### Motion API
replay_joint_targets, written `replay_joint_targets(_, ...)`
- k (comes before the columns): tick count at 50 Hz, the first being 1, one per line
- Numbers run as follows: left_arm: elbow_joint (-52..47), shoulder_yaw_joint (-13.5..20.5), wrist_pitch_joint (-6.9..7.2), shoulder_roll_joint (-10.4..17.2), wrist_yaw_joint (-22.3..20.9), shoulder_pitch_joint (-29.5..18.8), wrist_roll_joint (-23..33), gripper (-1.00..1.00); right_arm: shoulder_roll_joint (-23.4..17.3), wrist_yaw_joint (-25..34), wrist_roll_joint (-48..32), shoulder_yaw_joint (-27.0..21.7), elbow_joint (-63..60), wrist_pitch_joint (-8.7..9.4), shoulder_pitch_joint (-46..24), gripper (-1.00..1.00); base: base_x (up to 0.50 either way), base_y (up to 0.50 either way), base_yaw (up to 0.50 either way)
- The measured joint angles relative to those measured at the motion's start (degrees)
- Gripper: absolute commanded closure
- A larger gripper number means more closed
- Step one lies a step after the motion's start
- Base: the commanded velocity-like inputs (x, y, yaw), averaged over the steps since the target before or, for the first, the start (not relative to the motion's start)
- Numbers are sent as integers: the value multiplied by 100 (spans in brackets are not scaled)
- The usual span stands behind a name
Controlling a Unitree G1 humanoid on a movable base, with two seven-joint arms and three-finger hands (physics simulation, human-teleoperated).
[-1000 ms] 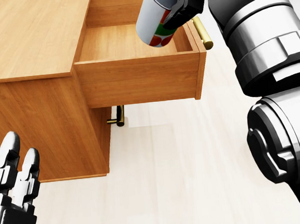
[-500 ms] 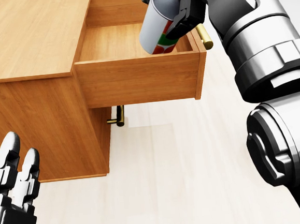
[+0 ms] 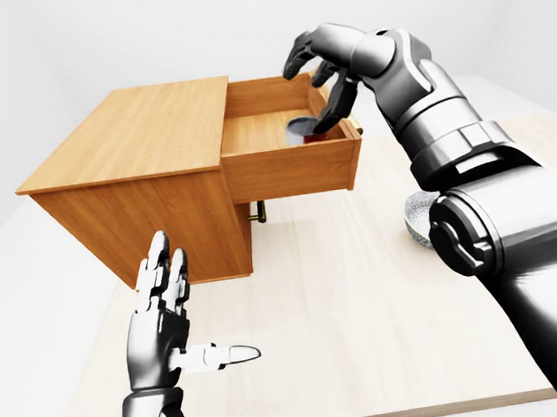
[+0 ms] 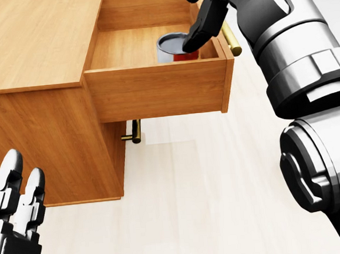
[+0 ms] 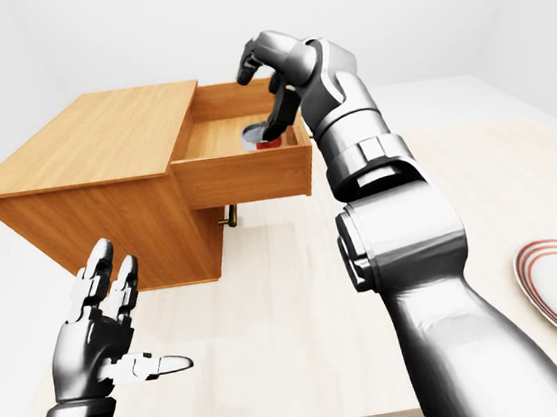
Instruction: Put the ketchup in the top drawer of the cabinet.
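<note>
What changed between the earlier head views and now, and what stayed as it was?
The right hand let go of the ketchup: held tilted above the top drawer before, it now stands inside with the fingers spread open above it. The drawer stayed pulled out; the cabinet, the left hand and the camera did not move.

The cabinet (image 3: 144,173) and its open top drawer (image 4: 155,87) look like smooth, matt grained wood, with a glossy brass-like handle (image 4: 230,37). The right robot hand (image 3: 321,68) shows matt black plastic; the counter (image 3: 349,301) is pale, matt wood.
</note>
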Motion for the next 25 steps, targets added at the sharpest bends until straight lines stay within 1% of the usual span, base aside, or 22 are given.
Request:
replay_joint_targets(8,8,-9,-6,-1,2,1,10,-100,-13,69,-75,5,-15,0,-24,-100,0,0,0)
replay_joint_targets(14,18,-42,-36,-4,8,19,39,-100,-12,130,-146,25,-20,0,-68,-100,0,0,0)
replay_joint_targets(21,14,-39,-20,2,19,13,32,-100,-18,230,-240,61,-26,0,-155,-100,0,0,0)
replay_joint_targets(25,19,-35,-13,3,26,3,31,-100,-53,388,-350,119,-36,0,-272,-100,0,0,0)
